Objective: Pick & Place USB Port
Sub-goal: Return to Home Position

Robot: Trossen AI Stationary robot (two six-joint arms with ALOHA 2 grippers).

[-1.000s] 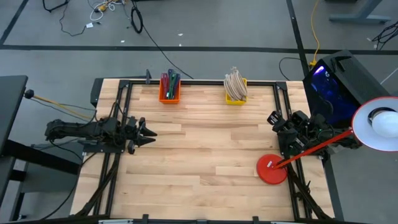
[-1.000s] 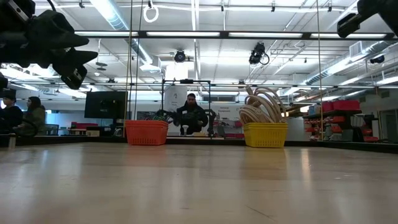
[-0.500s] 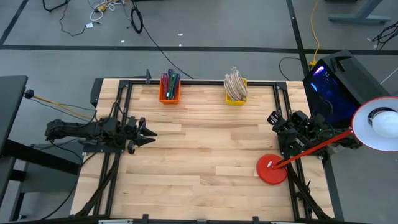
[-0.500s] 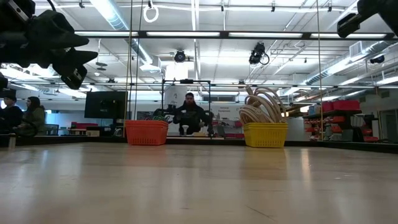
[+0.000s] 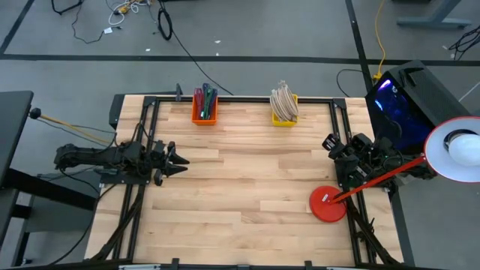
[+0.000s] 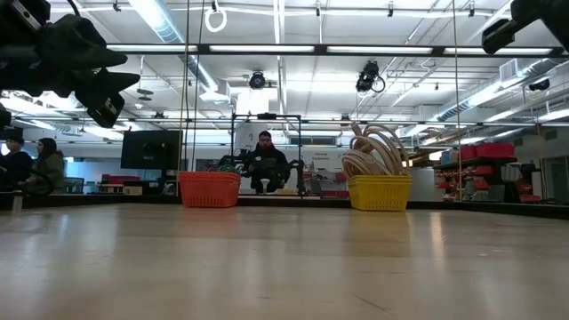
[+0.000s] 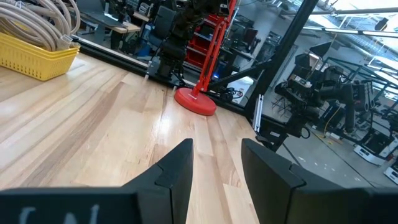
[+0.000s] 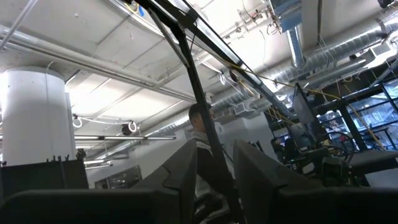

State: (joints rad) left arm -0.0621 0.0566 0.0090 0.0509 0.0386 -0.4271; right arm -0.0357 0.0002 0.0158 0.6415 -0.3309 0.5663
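Observation:
An orange basket [image 5: 204, 112] at the table's far edge holds red, green and dark slim items; which of them is a USB part I cannot tell. A yellow basket [image 5: 284, 109] beside it holds coiled beige cables. My left gripper [image 5: 180, 162] hovers open over the table's left side, level and pointing toward the right; its wrist view shows the gap between its fingers [image 7: 216, 168] with nothing in it. My right gripper [image 5: 328, 142] waits at the table's right edge, mostly shut and tipped upward toward the ceiling [image 8: 214, 165]. Both baskets stand on their bases [image 6: 209, 189] [image 6: 380, 191].
A red lamp base [image 5: 328, 205] stands near the table's right near corner, and its red arm slants up to a white shade [image 5: 457, 150] off the table. A black frame [image 5: 225, 98] rims the table. People [image 6: 267, 164] are in the room beyond the far edge.
Both arms and both baskets have kept still. Only a person in the room beyond the far edge has shifted a little.

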